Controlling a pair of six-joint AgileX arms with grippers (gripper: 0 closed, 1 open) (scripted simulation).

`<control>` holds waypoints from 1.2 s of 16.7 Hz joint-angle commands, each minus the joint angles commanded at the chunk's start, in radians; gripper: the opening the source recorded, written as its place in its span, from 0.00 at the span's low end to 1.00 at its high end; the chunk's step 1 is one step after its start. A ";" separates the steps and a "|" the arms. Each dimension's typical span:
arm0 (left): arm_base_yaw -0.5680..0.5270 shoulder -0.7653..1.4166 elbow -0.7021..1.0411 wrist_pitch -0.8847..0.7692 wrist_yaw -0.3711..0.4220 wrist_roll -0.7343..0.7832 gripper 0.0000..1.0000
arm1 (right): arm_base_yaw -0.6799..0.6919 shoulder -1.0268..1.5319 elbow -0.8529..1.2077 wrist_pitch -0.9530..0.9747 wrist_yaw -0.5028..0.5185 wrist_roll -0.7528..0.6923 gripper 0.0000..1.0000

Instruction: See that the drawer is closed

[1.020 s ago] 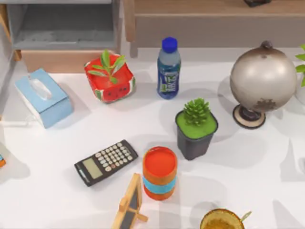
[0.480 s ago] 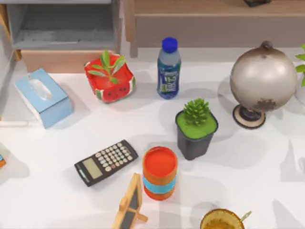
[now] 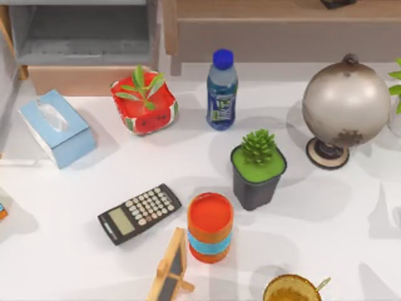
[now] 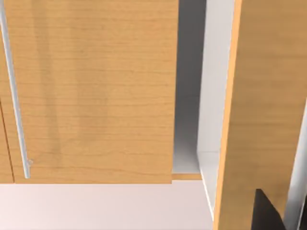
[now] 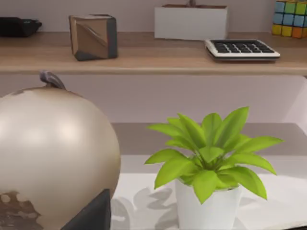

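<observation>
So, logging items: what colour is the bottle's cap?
Blue; the water bottle's cap shows best from the top view.

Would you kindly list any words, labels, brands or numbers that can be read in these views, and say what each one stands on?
No text can be read.
Water bottle: the label carries print, too blurred to read.
Calculator on the table: key markings too small to read.
Calculator on the shelf: keys too small to read.
Globe: dark patches, no lettering legible.
Tissue box, orange can: no lettering visible.
</observation>
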State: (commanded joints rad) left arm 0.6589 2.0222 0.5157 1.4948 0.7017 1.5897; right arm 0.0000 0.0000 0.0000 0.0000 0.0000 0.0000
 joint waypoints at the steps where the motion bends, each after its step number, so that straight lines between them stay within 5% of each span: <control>1: 0.000 0.000 0.000 0.000 0.000 0.000 0.00 | 0.000 0.000 0.000 0.000 0.000 0.000 1.00; 8: 0.000 0.012 0.002 -0.011 -0.002 -0.003 0.00 | 0.000 0.000 0.000 0.000 0.000 0.000 1.00; 20: -0.113 0.101 0.213 -0.135 -0.118 -0.010 0.00 | 0.000 0.000 0.000 0.000 0.000 0.000 1.00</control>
State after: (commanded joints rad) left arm 0.5457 2.1235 0.7284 1.3601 0.5832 1.5798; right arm 0.0000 0.0000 0.0000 0.0000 0.0000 0.0000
